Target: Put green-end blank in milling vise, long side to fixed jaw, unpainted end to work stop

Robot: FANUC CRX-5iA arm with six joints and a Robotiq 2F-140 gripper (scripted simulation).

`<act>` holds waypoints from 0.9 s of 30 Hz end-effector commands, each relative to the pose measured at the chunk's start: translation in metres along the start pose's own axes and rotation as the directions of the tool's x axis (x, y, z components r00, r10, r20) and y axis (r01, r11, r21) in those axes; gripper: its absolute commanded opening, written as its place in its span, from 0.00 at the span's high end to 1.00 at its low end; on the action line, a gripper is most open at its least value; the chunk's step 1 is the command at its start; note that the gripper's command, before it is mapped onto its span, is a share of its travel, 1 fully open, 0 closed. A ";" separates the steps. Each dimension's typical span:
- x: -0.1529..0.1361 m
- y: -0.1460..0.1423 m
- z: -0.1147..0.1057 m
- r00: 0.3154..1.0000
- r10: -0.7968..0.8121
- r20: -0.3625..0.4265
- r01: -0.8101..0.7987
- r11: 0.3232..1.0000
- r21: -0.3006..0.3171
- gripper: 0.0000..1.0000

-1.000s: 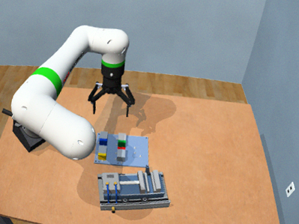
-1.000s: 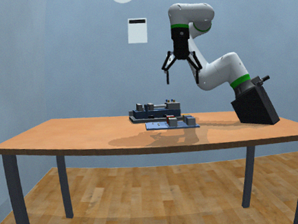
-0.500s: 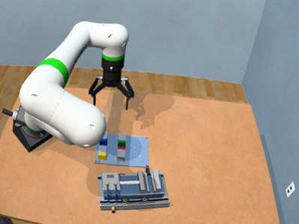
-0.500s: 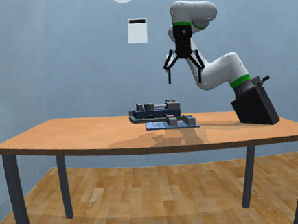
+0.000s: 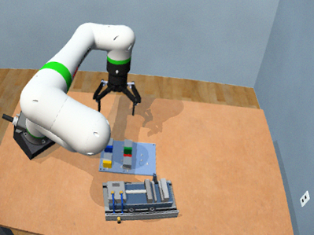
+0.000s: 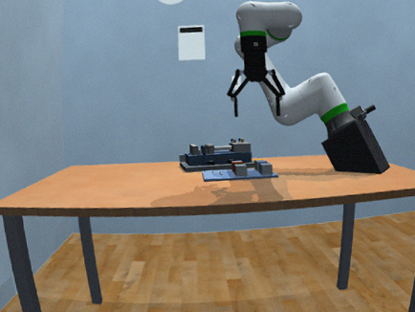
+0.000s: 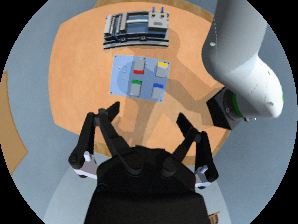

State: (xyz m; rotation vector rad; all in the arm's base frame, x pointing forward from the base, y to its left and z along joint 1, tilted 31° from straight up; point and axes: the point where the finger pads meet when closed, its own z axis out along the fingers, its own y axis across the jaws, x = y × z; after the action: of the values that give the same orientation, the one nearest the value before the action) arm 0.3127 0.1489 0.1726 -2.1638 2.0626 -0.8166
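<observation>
The green-ended blank (image 5: 128,143) (image 7: 135,90) lies on the blue plate (image 5: 150,170) (image 6: 212,176) (image 7: 116,91), its green end facing the red-ended blank (image 5: 127,163) (image 7: 139,64). The yellow-ended blank (image 5: 107,163) (image 7: 161,71) and the blue-ended blank (image 5: 108,148) (image 7: 157,93) lie on the plate's side nearer the robot base. The vise (image 5: 136,200) (image 6: 219,157) (image 7: 135,36) stands beside the plate; its fixed jaw (image 5: 164,189) is at the end away from the hoses. My gripper (image 5: 116,111) (image 6: 257,115) (image 7: 149,112) is wide open and empty, high above the table, off the plate's green-and-blue side.
The wooden table (image 5: 219,163) (image 6: 125,187) carries everything. The robot base (image 5: 32,143) (image 6: 354,144) stands at the table's side, near the yellow and blue blanks. Small pins stand on the plate's far part. Blue hoses (image 5: 113,203) rise from the vise's hose-side block. The arm partly overlaps the plate in the top view.
</observation>
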 end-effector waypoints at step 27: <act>0.005 -0.001 0.000 1.000 0.000 0.001 0.000 1.000 0.001 0.00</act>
State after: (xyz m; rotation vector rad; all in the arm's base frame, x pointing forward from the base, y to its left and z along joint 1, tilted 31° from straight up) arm 0.3131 0.1443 0.1741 -2.1639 2.0625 -0.8166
